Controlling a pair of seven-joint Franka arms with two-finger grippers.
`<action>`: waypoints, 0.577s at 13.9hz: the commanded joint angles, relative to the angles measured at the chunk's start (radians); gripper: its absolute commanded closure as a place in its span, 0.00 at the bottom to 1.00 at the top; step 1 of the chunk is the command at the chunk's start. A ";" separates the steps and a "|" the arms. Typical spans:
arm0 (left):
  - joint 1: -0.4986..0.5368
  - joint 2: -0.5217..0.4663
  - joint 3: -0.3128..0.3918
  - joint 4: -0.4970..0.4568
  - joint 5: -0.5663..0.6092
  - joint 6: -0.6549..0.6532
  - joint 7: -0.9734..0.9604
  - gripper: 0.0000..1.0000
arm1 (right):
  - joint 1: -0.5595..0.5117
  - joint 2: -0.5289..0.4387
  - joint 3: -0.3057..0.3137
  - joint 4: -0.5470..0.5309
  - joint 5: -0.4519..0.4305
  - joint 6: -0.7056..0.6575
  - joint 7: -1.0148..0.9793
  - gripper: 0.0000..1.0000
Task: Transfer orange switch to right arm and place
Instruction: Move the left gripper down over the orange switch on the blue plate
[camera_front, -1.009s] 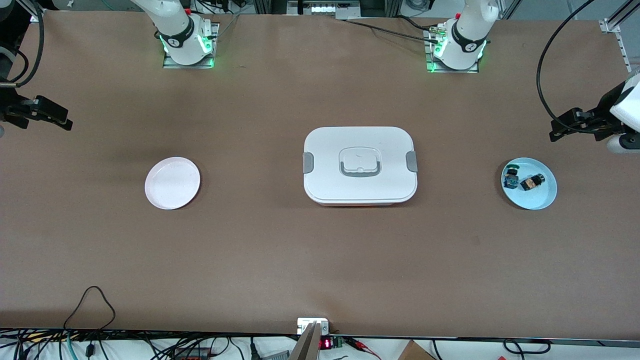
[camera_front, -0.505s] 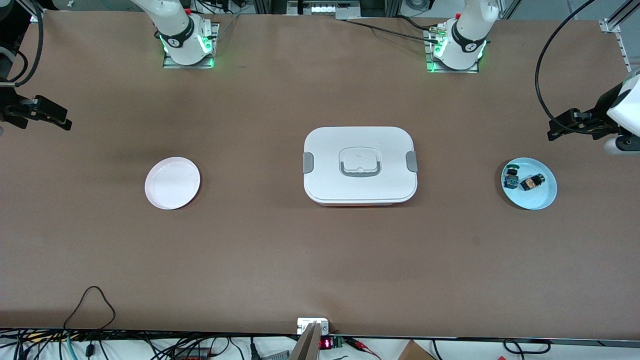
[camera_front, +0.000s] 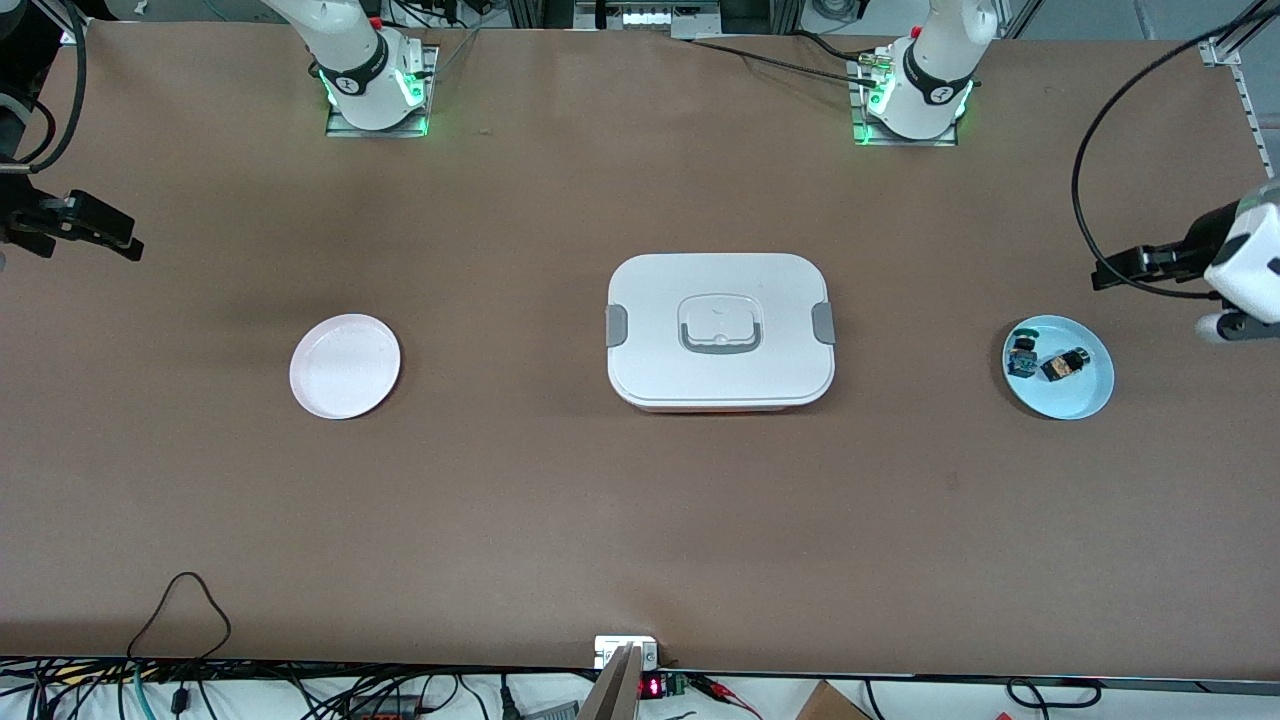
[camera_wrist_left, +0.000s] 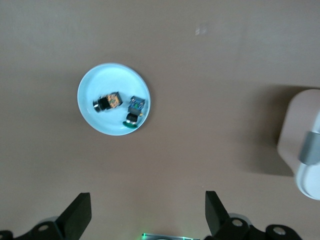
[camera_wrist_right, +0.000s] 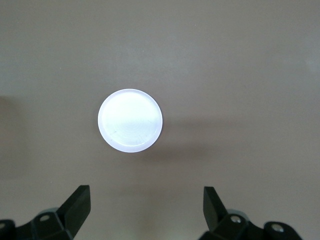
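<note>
The orange switch (camera_front: 1063, 364) lies in a light-blue plate (camera_front: 1080, 402) at the left arm's end of the table, next to a small blue-and-green switch (camera_front: 1021, 355). In the left wrist view the orange switch (camera_wrist_left: 109, 101) and the blue-and-green one (camera_wrist_left: 134, 111) lie in that plate (camera_wrist_left: 95, 82). My left gripper (camera_front: 1110, 268) hangs open and empty over bare table beside the plate, and its own view shows it (camera_wrist_left: 147, 197) open. My right gripper (camera_front: 125, 240) hangs open and empty over bare table at the right arm's end, and it also shows open in the right wrist view (camera_wrist_right: 145, 190).
A white lidded container (camera_front: 720, 330) with grey side clips stands mid-table; its edge shows in the left wrist view (camera_wrist_left: 305, 145). A white plate (camera_front: 345, 365) with nothing on it lies toward the right arm's end and also shows in the right wrist view (camera_wrist_right: 130, 120).
The left arm's wrist has turned and its gripper has shifted slightly beside the blue plate. The right gripper has barely moved. The switches have not moved.
</note>
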 joint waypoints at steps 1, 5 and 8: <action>0.087 0.109 -0.001 0.038 0.002 0.005 -0.031 0.00 | 0.002 0.000 0.000 0.019 0.008 -0.022 -0.003 0.00; 0.141 0.134 -0.001 -0.055 0.000 0.244 -0.095 0.00 | 0.002 0.000 0.000 0.019 0.008 -0.022 -0.003 0.00; 0.157 0.133 0.002 -0.192 0.041 0.436 -0.099 0.00 | 0.002 0.000 0.000 0.019 0.008 -0.022 -0.003 0.00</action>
